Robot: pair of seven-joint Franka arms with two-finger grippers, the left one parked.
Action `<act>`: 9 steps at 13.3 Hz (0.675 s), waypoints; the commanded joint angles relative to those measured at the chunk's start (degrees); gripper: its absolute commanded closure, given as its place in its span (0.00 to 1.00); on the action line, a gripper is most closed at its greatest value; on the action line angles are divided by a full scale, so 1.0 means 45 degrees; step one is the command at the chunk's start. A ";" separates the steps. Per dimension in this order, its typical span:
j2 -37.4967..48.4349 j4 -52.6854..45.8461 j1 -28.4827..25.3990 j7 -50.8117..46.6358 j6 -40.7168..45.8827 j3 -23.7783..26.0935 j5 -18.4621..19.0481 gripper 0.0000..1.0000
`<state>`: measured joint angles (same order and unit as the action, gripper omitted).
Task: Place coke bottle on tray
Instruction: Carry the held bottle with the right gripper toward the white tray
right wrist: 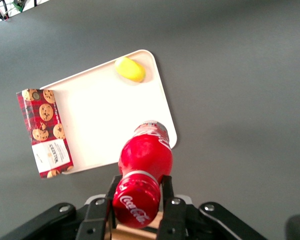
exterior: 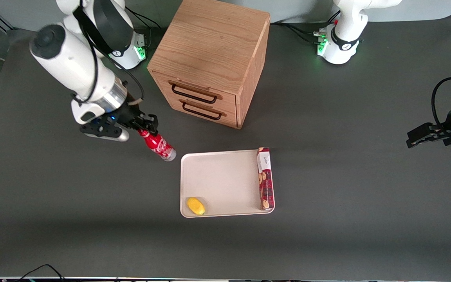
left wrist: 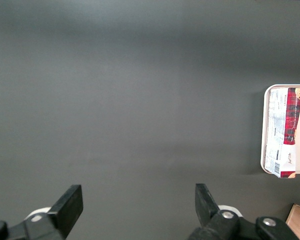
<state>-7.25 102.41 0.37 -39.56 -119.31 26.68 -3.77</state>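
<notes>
Dark grey matting covers the whole surface (exterior: 327, 176), and the black two-finger claw (exterior: 144, 129) hangs above it toward the working arm's end, pinching the small slim red coke bottle with white script lettering (exterior: 157, 145) just under its red cap. The bottle slants away from the claw, its silvery-grey base down toward the nearest corner of the flat off-white rectangular tray with a low rim (exterior: 225, 180); from the front its base seems clear of the mat, though I cannot be sure.

The tray lies close to the claw, nearer the front camera, and it is already shared. A long red cookie box (exterior: 265, 178) rests along the tray edge farthest from the claw, and a small yellow oval object (exterior: 195, 206) sits in the tray's corner nearest the front camera. The middle is bare.

The main hazard, as I judge it, is the lean. A bottle held high on the neck and tilted could swing or slip in the fingers, and if set down at this angle it may topple and roll. A low carry could catch the base on the rim. The light oak two-drawer cabinet (exterior: 210, 62) stands beside the claw, well off the likely path.
</notes>
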 commanded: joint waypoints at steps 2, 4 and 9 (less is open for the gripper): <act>-0.2035 -0.0492 -0.1740 -0.1829 -0.1821 -0.1066 0.1341 1.00; -0.3109 -0.0608 -0.2209 -0.2630 -0.2760 -0.1105 0.1831 1.00; -0.4089 -0.0609 -0.2289 -0.2810 -0.3213 -0.1182 0.3023 1.00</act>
<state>-23.94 101.74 -9.07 -50.03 -133.43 22.22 6.87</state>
